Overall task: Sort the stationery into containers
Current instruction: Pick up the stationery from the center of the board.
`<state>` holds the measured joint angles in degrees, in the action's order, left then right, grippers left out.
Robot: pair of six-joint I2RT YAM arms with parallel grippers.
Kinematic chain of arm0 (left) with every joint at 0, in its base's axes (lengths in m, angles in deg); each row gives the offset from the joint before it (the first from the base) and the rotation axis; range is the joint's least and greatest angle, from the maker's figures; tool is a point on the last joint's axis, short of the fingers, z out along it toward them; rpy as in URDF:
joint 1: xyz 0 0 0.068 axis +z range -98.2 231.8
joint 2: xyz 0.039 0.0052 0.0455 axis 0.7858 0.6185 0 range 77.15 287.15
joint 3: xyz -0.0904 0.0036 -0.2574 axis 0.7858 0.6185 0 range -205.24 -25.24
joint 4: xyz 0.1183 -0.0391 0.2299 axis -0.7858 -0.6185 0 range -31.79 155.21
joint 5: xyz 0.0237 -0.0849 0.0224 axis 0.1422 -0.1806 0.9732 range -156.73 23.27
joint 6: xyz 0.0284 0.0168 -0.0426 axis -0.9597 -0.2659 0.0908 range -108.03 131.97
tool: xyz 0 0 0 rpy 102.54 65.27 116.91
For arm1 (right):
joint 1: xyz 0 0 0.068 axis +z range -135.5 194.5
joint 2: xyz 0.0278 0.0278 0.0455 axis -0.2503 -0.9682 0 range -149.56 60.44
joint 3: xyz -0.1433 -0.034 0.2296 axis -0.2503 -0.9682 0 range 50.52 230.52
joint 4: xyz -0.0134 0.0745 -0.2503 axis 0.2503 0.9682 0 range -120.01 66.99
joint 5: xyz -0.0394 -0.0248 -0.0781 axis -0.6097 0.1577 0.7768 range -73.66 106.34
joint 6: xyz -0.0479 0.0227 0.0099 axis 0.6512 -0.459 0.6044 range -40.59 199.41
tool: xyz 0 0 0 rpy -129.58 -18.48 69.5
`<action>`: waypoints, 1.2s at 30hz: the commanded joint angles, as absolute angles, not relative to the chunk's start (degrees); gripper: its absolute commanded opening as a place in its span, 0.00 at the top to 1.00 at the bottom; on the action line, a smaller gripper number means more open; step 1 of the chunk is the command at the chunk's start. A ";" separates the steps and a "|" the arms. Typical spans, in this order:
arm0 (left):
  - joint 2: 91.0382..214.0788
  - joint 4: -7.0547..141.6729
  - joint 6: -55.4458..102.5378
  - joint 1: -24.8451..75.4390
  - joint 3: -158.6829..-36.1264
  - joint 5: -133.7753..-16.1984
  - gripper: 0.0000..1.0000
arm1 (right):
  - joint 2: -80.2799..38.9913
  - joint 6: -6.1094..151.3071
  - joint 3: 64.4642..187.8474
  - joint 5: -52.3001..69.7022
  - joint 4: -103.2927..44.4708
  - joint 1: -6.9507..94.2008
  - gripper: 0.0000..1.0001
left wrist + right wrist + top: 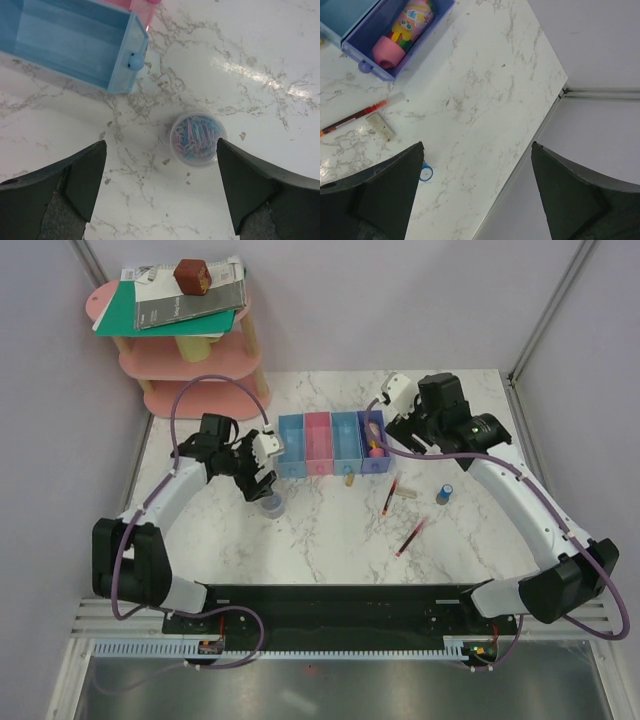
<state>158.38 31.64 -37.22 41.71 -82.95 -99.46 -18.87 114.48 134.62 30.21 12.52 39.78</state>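
Note:
Four joined bins [335, 443] stand at mid-table: light blue [75, 40], pink, blue, purple-blue [395, 75]. A pink-yellow tube [402, 30] lies in the purple-blue bin. My left gripper [161, 165] is open and empty above the table, with a round clear tub of paper clips [197, 137] just ahead of its right finger. My right gripper [477, 150] is open and empty, high near the table's right edge. Two red pens [390, 497] [412, 536], a tan eraser [380, 126], a small tan piece [349, 479] and a blue cylinder [444, 493] lie loose on the table.
A pink tiered shelf [190, 360] at the back left carries green and grey books and a brown cube [191, 276]. The marble table's right edge [540, 130] meets a metal rail and the grey side wall. Grey walls close in on the left, back and right.

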 commanded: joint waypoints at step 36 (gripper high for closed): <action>170.23 32.68 -41.29 34.92 -82.19 -90.99 0.18 | -12.60 113.25 131.47 32.51 13.50 39.20 0.04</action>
<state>170.41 29.59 -41.77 35.52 -82.58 -93.10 -14.92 114.48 131.53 31.85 14.31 39.36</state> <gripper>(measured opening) 0.865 0.958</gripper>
